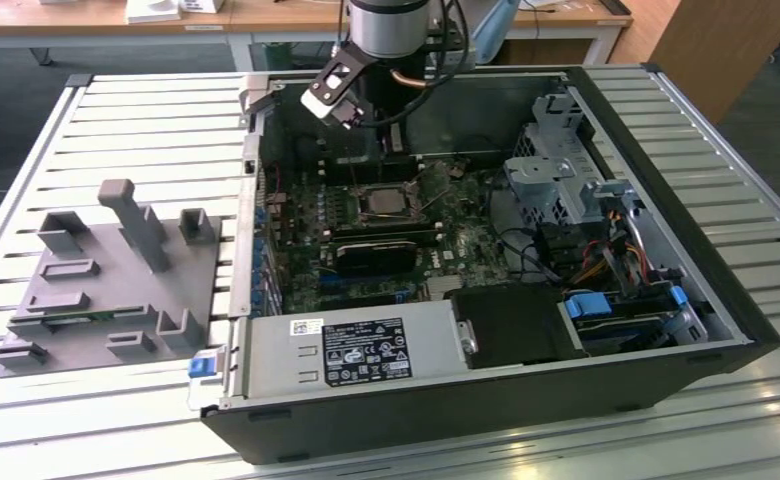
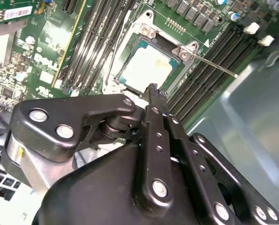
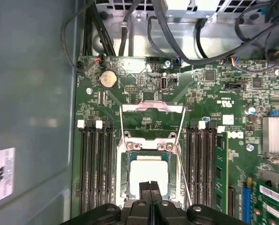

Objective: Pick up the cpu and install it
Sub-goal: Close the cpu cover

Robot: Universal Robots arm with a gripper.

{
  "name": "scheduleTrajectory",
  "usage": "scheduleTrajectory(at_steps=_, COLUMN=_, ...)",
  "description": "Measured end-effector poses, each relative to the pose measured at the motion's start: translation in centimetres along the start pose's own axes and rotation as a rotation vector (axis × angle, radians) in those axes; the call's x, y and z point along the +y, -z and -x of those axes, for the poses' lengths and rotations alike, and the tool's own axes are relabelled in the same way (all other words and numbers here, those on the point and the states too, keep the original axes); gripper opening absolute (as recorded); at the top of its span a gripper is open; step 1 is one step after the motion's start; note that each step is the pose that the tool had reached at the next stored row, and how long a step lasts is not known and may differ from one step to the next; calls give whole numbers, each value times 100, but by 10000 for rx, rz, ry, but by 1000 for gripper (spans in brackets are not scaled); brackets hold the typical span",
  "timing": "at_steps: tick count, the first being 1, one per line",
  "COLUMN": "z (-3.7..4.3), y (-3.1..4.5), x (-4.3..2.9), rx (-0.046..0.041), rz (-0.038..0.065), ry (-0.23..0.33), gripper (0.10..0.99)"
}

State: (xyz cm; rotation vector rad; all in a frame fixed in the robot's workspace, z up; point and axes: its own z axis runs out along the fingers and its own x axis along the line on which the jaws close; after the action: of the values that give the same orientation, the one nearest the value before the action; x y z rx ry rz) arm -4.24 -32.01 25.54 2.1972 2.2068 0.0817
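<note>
I count one cpu point(image 3: 149, 174), and it lies flat in the single socket point(image 3: 125, 149) on the motherboard point(image 3: 209, 93), pale silver top facing up. In the second wrist view the cpu point(image 2: 148, 69) sits framed by the socket's metal corners. My one gripper point(image 3: 151, 187) hangs just over the chip's near edge, jaws pressed together with no gap and nothing between them; I cannot tell whether the tips touch the plate. Two banks of memory slots point(image 3: 97, 168) flank the socket, one on each side, and one round coin battery point(image 3: 108, 78) lies beyond the swung-open load frame point(image 3: 152, 108). In the exterior view, one open computer case point(image 1: 497, 410) lies on the slatted table point(image 1: 137, 120), holding the board, one silver power supply point(image 1: 350, 350) and a tangle of cables point(image 1: 601, 240). One grey fixture tray point(image 1: 110, 290) with several upright posts stands on the table, to the exterior view's left of the case.
</note>
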Motion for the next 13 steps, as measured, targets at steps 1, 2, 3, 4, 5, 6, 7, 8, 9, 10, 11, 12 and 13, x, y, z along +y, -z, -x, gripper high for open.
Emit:
scheduleTrajectory(at_steps=1, z=-1, y=25, x=1, rx=1, rz=-3, ry=0, gripper=106)
scheduleTrajectory(at_steps=2, z=-1, y=48, x=3, rx=2, rz=-8, ry=0, gripper=106)
scheduleTrajectory(at_steps=3, z=2, y=57, x=4, rx=1, rz=-12, ry=1, gripper=106)
scheduleTrajectory(at_steps=4, z=12, y=57, x=4, rx=2, rz=-12, ry=1, gripper=106)
scheduleTrajectory(at_steps=5, z=30, y=58, x=3, rx=1, rz=-13, ry=0, gripper=106)
scheduleTrajectory(at_steps=6, z=53, y=58, x=3, rx=1, rz=-12, ry=-2, gripper=106)
scheduleTrajectory(at_steps=7, z=78, y=58, x=3, rx=1, rz=-13, ry=-2, gripper=106)
scheduleTrajectory(at_steps=8, z=99, y=58, x=3, rx=2, rz=-13, ry=-3, gripper=106)
scheduleTrajectory(at_steps=9, z=112, y=58, x=4, rx=1, rz=-13, ry=-5, gripper=106)
scheduleTrajectory(at_steps=10, z=116, y=56, x=11, rx=2, rz=-16, ry=-5, gripper=106)
scheduleTrajectory(at_steps=11, z=116, y=54, x=28, rx=2, rz=-19, ry=-5, gripper=106)
scheduleTrajectory(at_steps=12, z=116, y=52, x=61, rx=2, rz=-23, ry=-5, gripper=106)
scheduleTrajectory(at_steps=13, z=117, y=50, x=95, rx=1, rz=-26, ry=-5, gripper=106)
